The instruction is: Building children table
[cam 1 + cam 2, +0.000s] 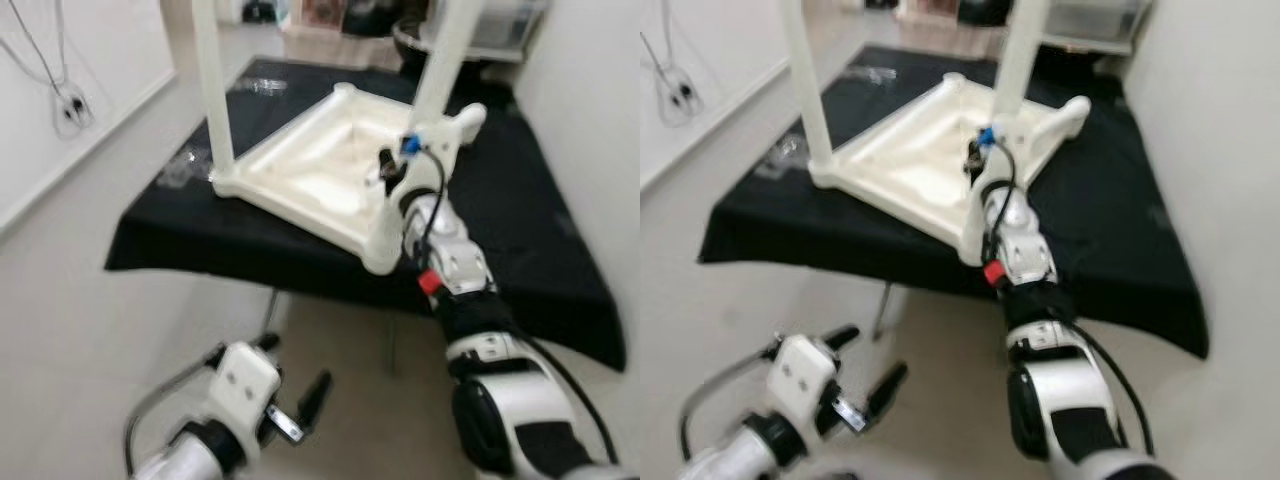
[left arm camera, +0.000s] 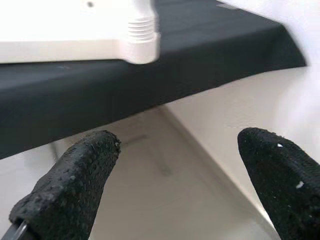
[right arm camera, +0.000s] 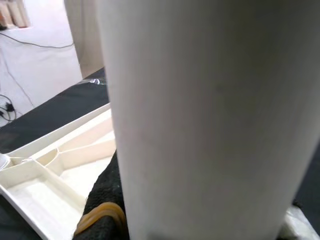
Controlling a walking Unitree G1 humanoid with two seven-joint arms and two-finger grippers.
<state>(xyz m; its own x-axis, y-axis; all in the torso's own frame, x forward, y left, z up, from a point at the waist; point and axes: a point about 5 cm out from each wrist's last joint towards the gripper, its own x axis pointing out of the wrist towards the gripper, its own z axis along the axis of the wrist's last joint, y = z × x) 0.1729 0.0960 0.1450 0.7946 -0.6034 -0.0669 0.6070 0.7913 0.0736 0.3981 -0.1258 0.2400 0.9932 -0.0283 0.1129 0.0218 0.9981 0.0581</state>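
Up close, right end effector (image 1: pixel 388 165) against table leg (image 3: pixel 200 115).

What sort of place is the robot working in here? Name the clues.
Probably a room in a home used as a work area: an upturned white children's table lies on a black-draped table, with pale bare floor and cables at a wall socket.

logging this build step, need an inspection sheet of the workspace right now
surface: black-draped table, cloth hanging over the edges
job's things: white tabletop lying upside down; two white legs stand upright in its corners
clutter: clear plastic wrap on the cloth near the left corner
grippers: right claw up at the right-hand leg; left claw open, in front of the table edge
cables: wires and plug at the left wall
surroundings: pale floor, white walls
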